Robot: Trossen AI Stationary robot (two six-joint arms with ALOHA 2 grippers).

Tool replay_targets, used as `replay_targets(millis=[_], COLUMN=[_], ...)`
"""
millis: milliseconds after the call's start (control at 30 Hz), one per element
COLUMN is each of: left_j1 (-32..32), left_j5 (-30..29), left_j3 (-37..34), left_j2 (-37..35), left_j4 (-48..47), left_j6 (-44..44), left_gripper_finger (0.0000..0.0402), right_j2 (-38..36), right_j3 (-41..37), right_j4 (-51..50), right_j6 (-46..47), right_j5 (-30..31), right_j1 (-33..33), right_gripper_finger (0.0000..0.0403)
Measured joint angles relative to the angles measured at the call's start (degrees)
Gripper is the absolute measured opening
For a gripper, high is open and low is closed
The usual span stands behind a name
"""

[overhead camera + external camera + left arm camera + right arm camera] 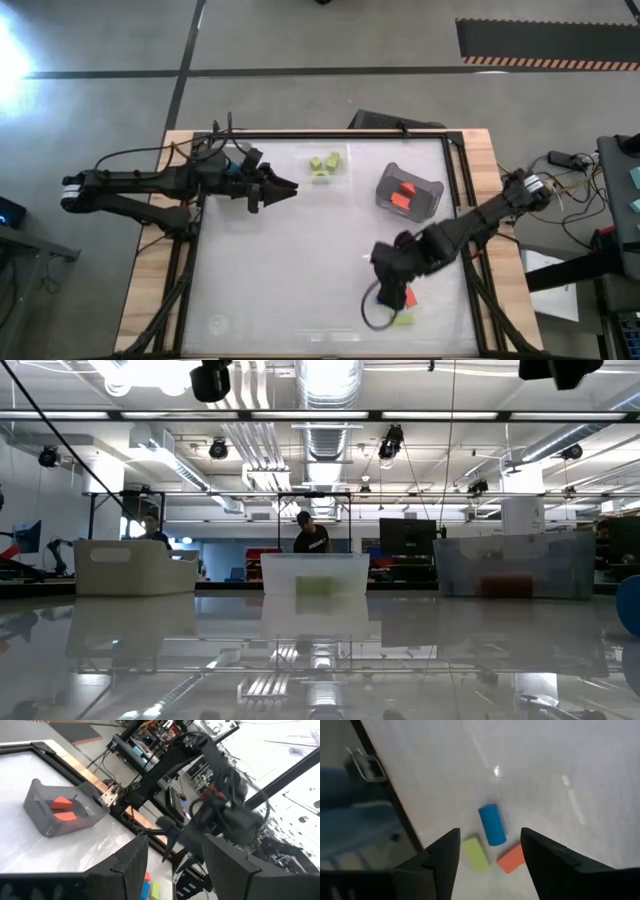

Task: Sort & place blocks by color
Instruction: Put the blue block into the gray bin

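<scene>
Left arm stretched in from the left edge of the table point(300, 290), left pincer point(283, 188) hanging over the far-left part of the white top, fingers spread, nothing between them; in the left wrist view both dark fingers point(131, 865) stand apart with the table and the other arm beyond. Just right of that pincer, near the far edge, a small cluster of yellow-green blocks point(324, 164), seemingly inside a clear bin whose walls hardly show from above; low view shows a clear bin point(316, 586) mid-table with a green tint inside. Further right, a grey bin point(391, 182) holding red-orange blocks point(403, 196); same bin tilted in the left wrist view point(42, 810) with two red-orange pieces point(62, 802) inside. Right arm reaching in from the right edge toward the near-right part of the table, right pincer point(392, 290) well above a loose group of blocks, fingers spread and gripping nothing. Right wrist view: between the released fingers point(445, 854), on the bare table, a blue block point(492, 824), rounded like a cylinder, a yellow-green block point(476, 854) just beside it, a red-orange block point(511, 858) on its other side, all three close together, none touched by the fingers. From above, the red-orange one point(409, 298) and the yellow-green one point(403, 318) peek out beside the pincer; blue one hidden under the arm.
</scene>
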Motion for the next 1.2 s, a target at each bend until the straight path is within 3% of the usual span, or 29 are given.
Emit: replay_targets(millis=[533,800,1200], left_j1=[0.0,0.0,0.0], left_j5=[-0.11,-0.52,-0.72], left_j3=[-0.04,-0.07,-0.04], left_j2=[0.36,1.58,2.17], left_j4=[1.05,0.81,0.97], left_j6=[-0.02,-0.1,-0.21], left_gripper_finger=[0.0171,0.0171,0.0171], right_j2=[12.66,14.49,14.21], right_j3=[-0.02,-2.8,-12.98], right_j4=[1.57,7.2,17.36], right_j6=[-6.38,-7.52,-4.87], right_j5=[6.08,11.43,11.52], right_j1=[11.08,11.46,11.44], right_gripper_finger=[0.0199,0.0199,0.0199])
